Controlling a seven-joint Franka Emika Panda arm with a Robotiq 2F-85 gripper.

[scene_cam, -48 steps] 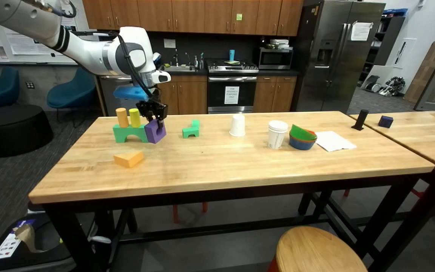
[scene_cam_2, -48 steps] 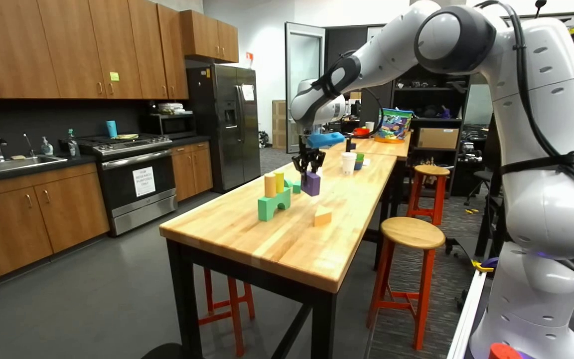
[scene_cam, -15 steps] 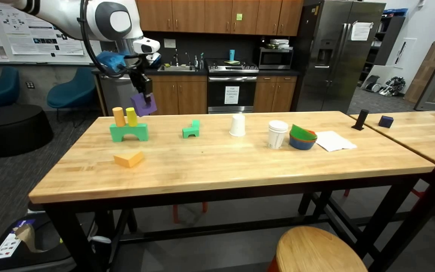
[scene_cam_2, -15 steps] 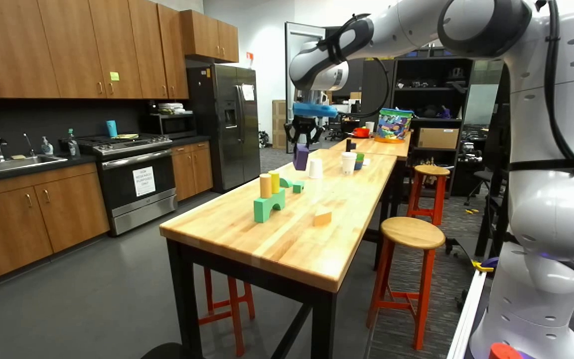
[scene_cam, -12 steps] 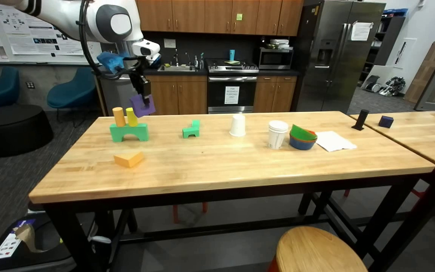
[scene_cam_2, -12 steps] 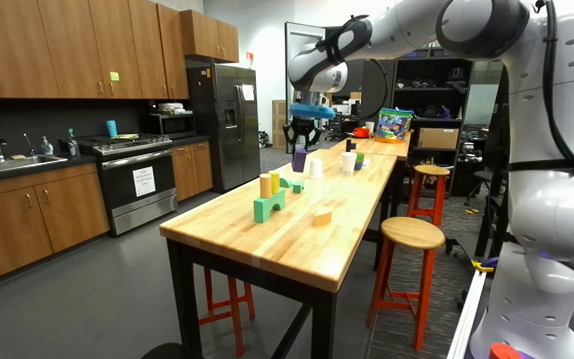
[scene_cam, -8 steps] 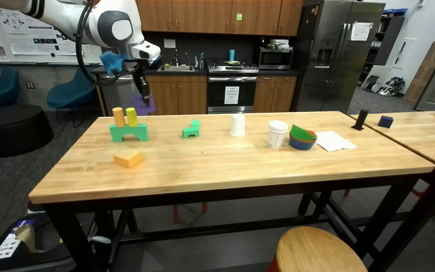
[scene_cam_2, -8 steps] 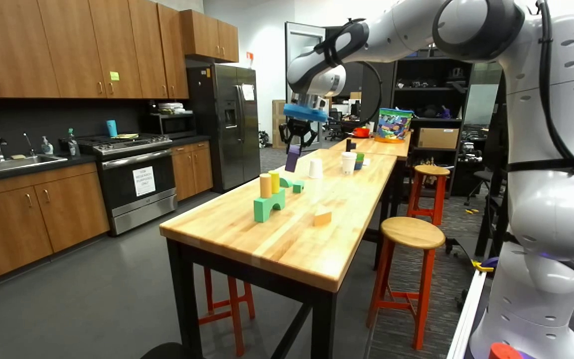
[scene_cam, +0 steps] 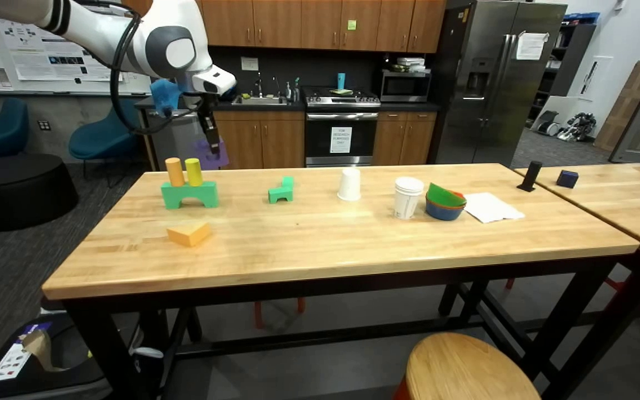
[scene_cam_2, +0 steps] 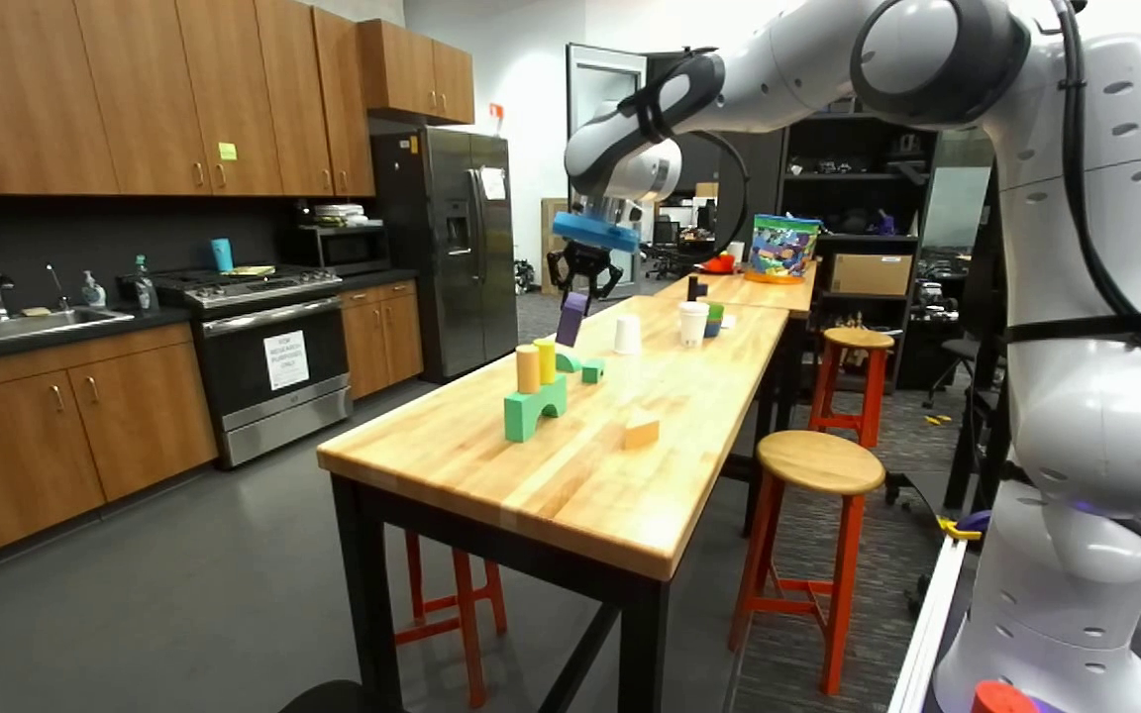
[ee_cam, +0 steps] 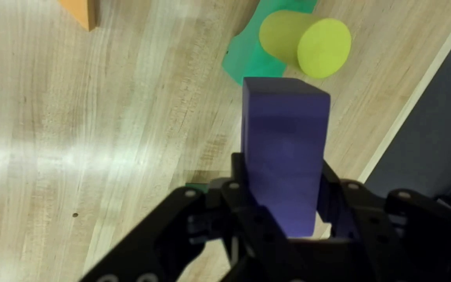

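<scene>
We saw the green arch block (scene_cam: 189, 189) standing on its two feet on the butcher-block table (scene_cam: 320, 244), with an orange cylinder (scene_cam: 175, 172) and a yellow cylinder (scene_cam: 193, 172) upright on its top, side by side. Off the arch block's yellow-cylinder end, and higher than its top surface, we found the gripper (ee_cam: 282, 168) pinching a purple rectangular block (scene_cam_2: 571, 319), one finger against each side. That purple piece hung tilted in the air; in the wrist view its far end overlapped a corner of the arch block, though we could not tell how wide the gap between them was. Out from a broad face of the arch block, we saw an orange triangular wedge (scene_cam: 189, 235) lying on the table. Farther out, past the arch block's yellow-cylinder end, we noticed a small green notched block (scene_cam: 280, 194) and a green half-round block (scene_cam_2: 568, 363), close together. Still farther along the table from the arch block, we saw a white paper cup (scene_cam: 349, 184) upside down, then a stack of white paper cups (scene_cam: 407, 201) standing upright, then a green bowl (scene_cam: 443, 195) tipped inside a blue bowl (scene_cam: 443, 212), and after these a white sheet of paper (scene_cam: 496, 209). Well apart from the arch block, beyond the table, we made out a stove (scene_cam: 320, 139), a microwave (scene_cam: 406, 86) and a stainless-steel refrigerator (scene_cam: 492, 111).
</scene>
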